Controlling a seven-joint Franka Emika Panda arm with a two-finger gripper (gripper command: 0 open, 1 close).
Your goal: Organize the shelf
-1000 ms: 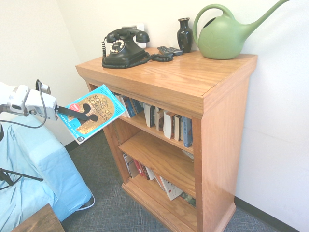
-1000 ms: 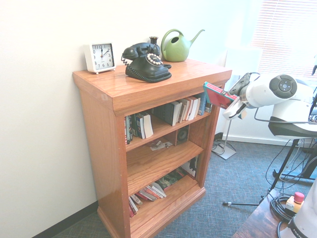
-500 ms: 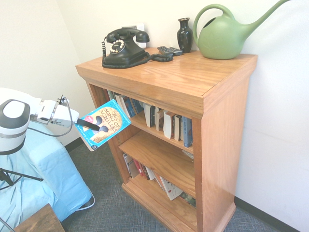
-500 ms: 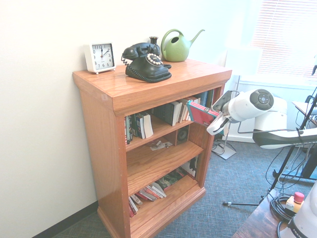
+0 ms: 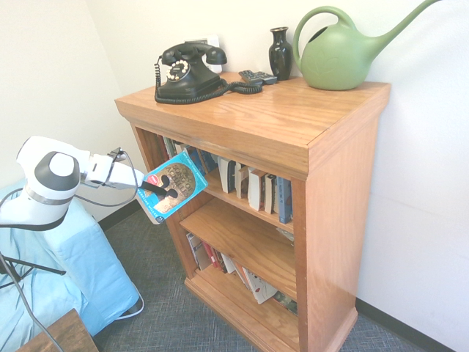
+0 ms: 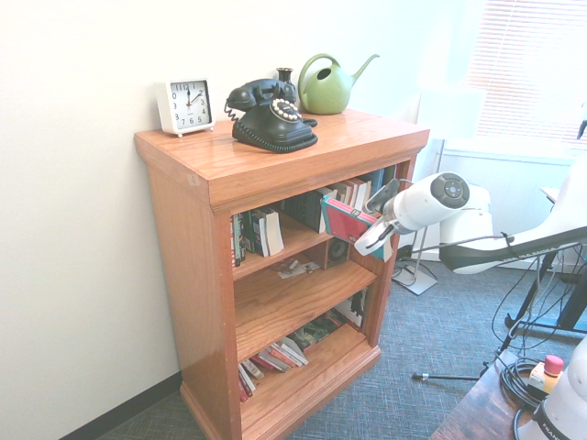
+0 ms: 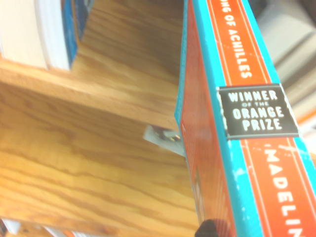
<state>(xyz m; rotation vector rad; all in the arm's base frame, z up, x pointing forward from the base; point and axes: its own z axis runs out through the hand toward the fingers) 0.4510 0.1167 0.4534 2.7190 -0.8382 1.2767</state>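
Pinching book [image 5: 192, 185] by its covers with end effector [image 5: 170, 192], tilted before shelf [image 5: 333, 220], near upper tier. Probably light, fairly stiff, cover perhaps slick; best gripped mid-cover, near spine. Shelf likely heavy, rigid: not for lifting.

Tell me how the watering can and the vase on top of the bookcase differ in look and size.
The watering can is light green, while the vase is black and glossy. The watering can is much the wider and bulkier; the vase is slim. The watering can has a looped handle and a long spout, whereas the vase has neither, just a narrow neck and flared rim. Both stand upright on the top of the bookcase.
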